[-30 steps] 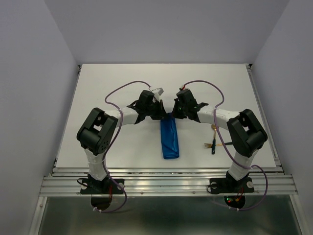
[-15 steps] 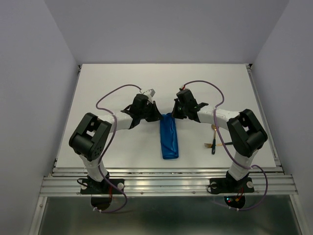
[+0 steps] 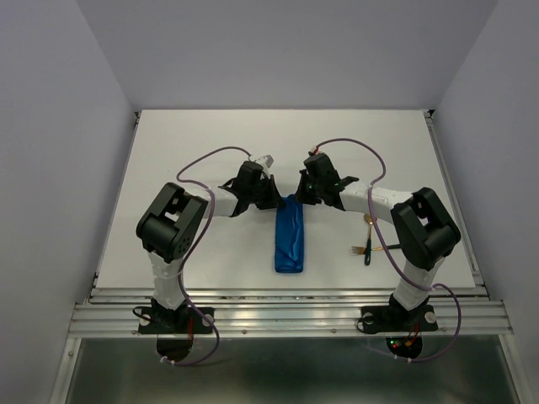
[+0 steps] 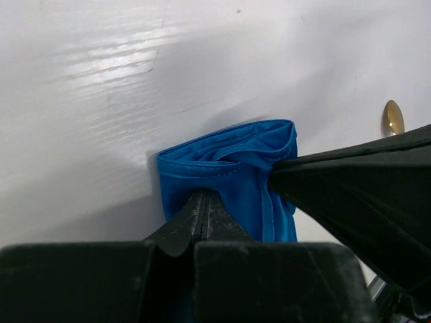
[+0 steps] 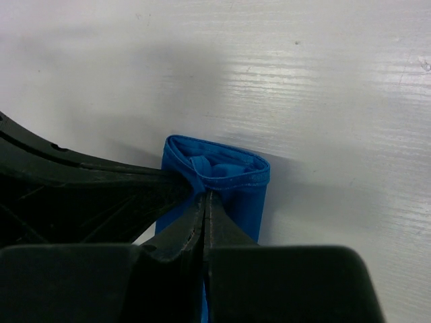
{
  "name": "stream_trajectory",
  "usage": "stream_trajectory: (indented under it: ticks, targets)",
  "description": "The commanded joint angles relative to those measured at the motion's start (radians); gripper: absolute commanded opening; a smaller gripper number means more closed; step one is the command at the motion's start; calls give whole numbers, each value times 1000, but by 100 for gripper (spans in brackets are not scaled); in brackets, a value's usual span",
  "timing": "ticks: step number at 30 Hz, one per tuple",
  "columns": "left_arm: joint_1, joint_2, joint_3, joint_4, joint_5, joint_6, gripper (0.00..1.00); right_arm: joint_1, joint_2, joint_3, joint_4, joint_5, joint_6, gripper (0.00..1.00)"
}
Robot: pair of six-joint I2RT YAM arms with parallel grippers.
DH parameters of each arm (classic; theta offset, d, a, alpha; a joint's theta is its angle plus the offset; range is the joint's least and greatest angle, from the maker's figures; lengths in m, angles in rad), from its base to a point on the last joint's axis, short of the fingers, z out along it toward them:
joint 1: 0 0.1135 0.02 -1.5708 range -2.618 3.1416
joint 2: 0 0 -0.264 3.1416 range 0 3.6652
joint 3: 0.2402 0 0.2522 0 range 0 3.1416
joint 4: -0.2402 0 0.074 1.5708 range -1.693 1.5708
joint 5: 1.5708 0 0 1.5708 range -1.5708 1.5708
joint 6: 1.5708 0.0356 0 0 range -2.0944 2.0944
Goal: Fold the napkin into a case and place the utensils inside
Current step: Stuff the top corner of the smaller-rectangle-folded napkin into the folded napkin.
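Left tool (image 4: 204, 196) has its tips pressed together on the left lip of the blue case (image 3: 289, 236), right at its far end. Right tool (image 5: 205, 197) is doing the same on the right lip, so both are clamped on cloth, nose to nose, nearly touching each other. Between them the far end gapes a bit, and you can see the folded layers inside the mouth in both wrist views.

The case itself lies as a narrow strip in the middle of the surface (image 3: 210, 143), running from the tools back toward the near edge. The utensils (image 3: 362, 250) sit well off to the right, next to the right arm, nowhere near the opening yet.

What worries me:
- Pull the lips apart too hard and the folds probably slide open, so you're back to a flat napkin.
- Either tool may have grabbed more than one layer, hard to tell, which would pinch the pocket shut.
- One tool has to let go to fetch the cutlery, and soft cloth like this will likely flop closed.
- The tools are so close they could bump.
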Motion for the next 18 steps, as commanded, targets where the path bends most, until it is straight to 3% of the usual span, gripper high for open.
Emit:
stream_trajectory:
  ticks: [1,13,18]
  targets:
    - [-30,21,84,35,22,-2,0,8,10,43,18,-15,0,1]
    - [-50,60,121,45,96,-10,0,8,25,41,16,-12,7,1]
    - [-41,-38,73,27,65,17,0,8,27,34,18,-10,8,1]
